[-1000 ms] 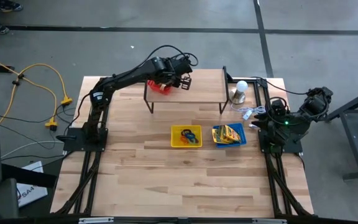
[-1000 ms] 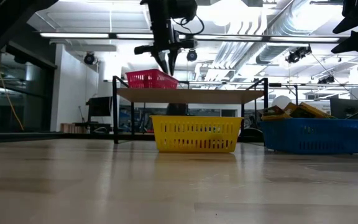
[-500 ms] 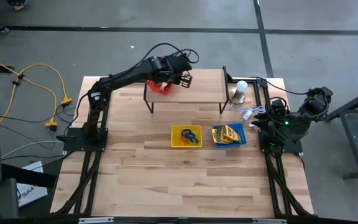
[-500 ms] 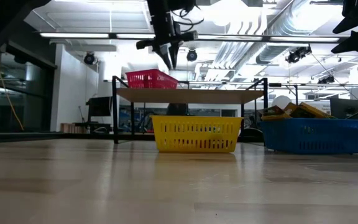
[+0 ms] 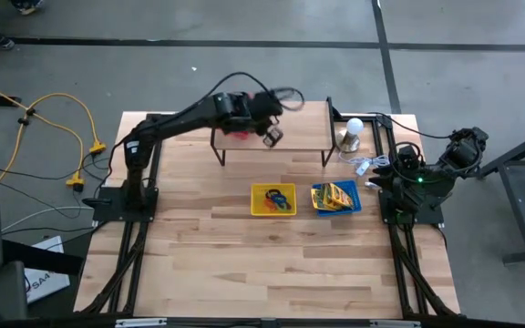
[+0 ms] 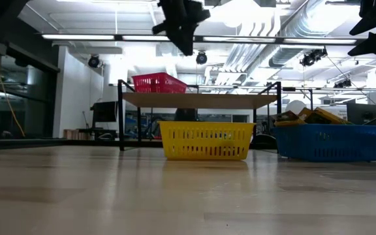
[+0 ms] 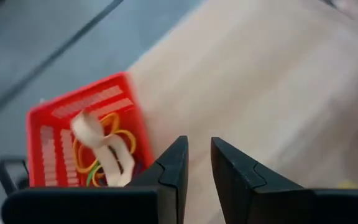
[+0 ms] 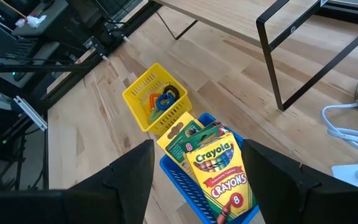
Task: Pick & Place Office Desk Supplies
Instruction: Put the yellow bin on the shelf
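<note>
Left gripper (image 5: pixel 272 136) risen, shifted off red basket (image 7: pixel 82 140) over shelf (image 5: pixel 299 128); jaws narrow, empty.

Wooden table (image 5: pixel 244 264) carries a black-framed shelf (image 5: pixel 303 128) at its far edge. White bulb on metal base (image 5: pixel 352 133) sits nr far right corner, w/ white wire tangle (image 5: pixel 363 166) just beside it.

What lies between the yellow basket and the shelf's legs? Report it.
Nothing but bare wood tabletop. The high view shows an open strip between the yellow basket and the shelf; the blue basket sits beside the yellow one, not between.
</note>
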{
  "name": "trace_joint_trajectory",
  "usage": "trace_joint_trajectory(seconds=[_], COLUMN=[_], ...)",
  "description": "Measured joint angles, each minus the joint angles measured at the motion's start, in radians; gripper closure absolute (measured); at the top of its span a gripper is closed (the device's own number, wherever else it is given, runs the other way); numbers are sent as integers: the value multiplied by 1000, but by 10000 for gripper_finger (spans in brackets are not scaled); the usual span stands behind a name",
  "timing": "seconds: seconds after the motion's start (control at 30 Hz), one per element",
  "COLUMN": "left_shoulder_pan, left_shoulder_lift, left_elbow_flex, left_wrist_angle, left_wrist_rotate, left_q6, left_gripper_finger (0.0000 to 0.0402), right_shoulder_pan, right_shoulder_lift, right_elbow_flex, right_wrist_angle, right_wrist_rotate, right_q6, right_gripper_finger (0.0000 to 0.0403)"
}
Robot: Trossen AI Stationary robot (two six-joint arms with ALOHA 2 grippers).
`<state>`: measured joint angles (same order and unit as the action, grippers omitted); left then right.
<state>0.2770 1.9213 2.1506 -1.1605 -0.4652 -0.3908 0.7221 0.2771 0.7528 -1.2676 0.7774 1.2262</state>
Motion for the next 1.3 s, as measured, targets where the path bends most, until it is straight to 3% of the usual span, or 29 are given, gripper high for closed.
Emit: trace_joint_trajectory(seconds=[0.1, 0.27, 0.5, 0.63, 0.8, 0.93, 1.03, 1.3], left_shoulder_pan=[-56, -155, -235, -239, -208, -171, -153, -193], left_shoulder_lift=[0, 0, 5, 6, 6, 6, 6, 6], left_elbow_flex=[0, 0, -11, -49, -145, -208, -229, -257], left_wrist_angle=[-17, -65, -64, -107, -93, -3, 56, 14], left_wrist_rotate=[32, 183, 312, 332, 471, 541, 532, 343], left_q6=[183, 388, 471, 536, 559, 502, 384, -110], left_gripper_finger=[338, 338, 338, 338, 338, 338, 338, 338], right_shoulder_pan=[0, 0, 0, 0, 0, 0, 0, 0], right_shoulder_lift=[0, 0, 0, 0, 0, 0, 0, 0], right_elbow_flex=[0, 0, 0, 0, 0, 0, 0, 0], right_wrist_angle=[0, 0, 0, 0, 0, 0, 0, 0], right_wrist_rotate=[0, 0, 0, 0, 0, 0, 0, 0], right_q6=[0, 0, 0, 0, 0, 0, 0, 0], right_gripper_finger=[172, 172, 172, 172, 172, 172, 172, 172])
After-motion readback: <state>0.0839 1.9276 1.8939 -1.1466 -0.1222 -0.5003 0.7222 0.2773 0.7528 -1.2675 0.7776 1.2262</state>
